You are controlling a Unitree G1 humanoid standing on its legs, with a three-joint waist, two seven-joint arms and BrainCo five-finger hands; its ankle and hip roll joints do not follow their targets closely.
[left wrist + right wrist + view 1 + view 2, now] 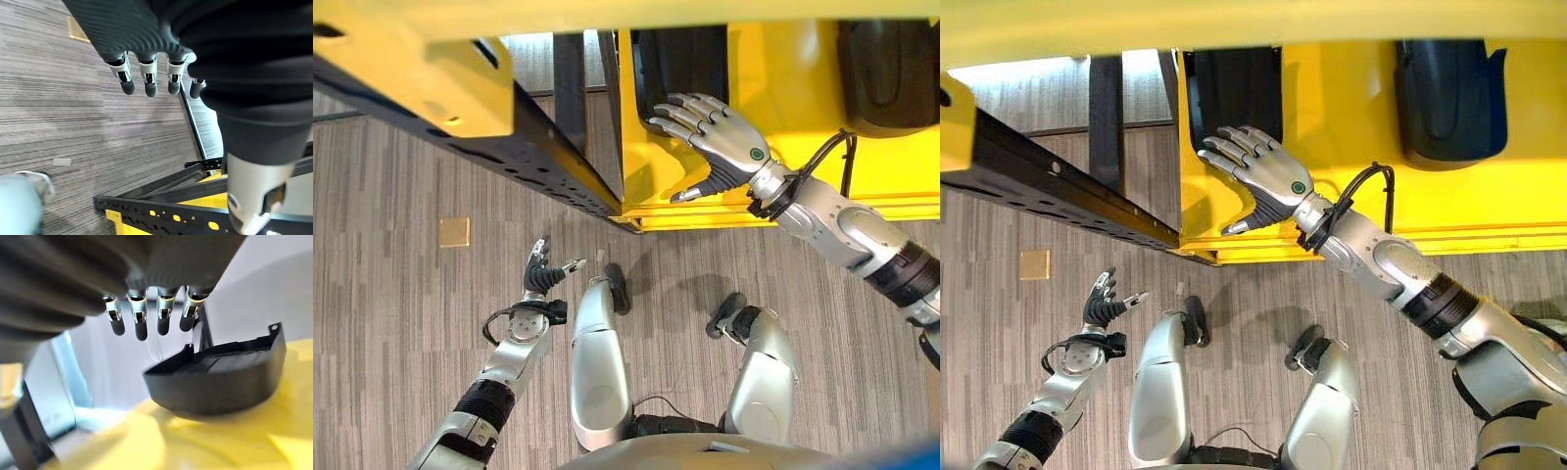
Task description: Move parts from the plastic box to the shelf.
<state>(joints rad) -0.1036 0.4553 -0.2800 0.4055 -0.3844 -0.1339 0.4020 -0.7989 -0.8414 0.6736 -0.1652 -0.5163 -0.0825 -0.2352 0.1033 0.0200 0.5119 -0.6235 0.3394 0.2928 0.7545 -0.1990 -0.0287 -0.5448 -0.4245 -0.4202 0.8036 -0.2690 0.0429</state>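
Right robot hand (1268,174) is over the yellow shelf (1351,117), fingers spread and nearly straight, holding nothing. Fingertips (141,332) hang just above the near black part (1234,93), apparently not touching. That part lies on the shelf by its left edge; a second black part (1449,98) lies well apart to the right.

Left robot hand (543,274) is low over the carpet (401,304), fingers relaxed, empty, idle.

Part reads as a moulded plastic shell: stiff, probably light, smooth and a bit slippery, thin walls. I'd take it by the raised rim, thumb under the edge and fingers over, not on the curved face. Low breakage risk, but it could slide on the painted shelf.

Black frame beam (460,137) runs diagonally just left of the shelf. Can't see the plastic box.
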